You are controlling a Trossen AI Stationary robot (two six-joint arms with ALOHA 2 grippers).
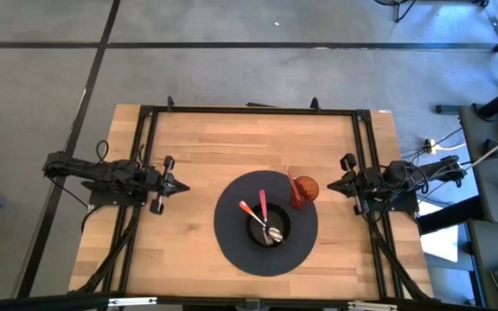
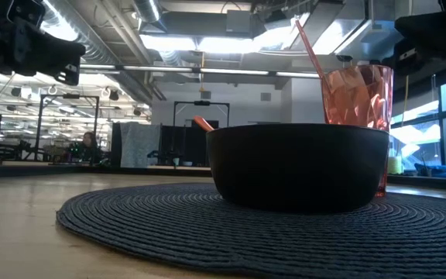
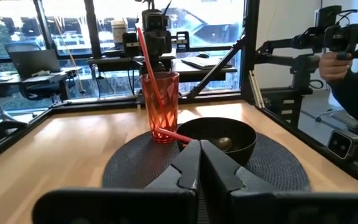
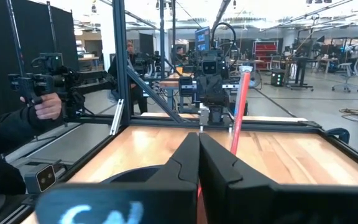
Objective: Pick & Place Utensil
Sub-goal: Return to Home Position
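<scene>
From above, the fork [image 1: 263,206] and spoon [image 1: 247,210] lay in the black bowl [image 1: 285,231] on the round mat [image 1: 232,238], beside the glass [image 1: 308,186] holding the straw [image 3: 146,56]. The low view showed only one handle tip [image 2: 202,122] over the rim. The left pincer [image 1: 184,187] and right pincer [image 1: 329,183] were closed on nothing, at the bench [image 1: 188,138] sides, both off the mat.

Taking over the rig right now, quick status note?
Grippers: left gripper fingers shut, empty, at the left side of the table; right gripper the same, at the right side.
Things: straw in glass; fork and spoon in bowl; glass and bowl on the mat.
Done: all three placed.
Left: nothing visible; both arms look homed.
</scene>
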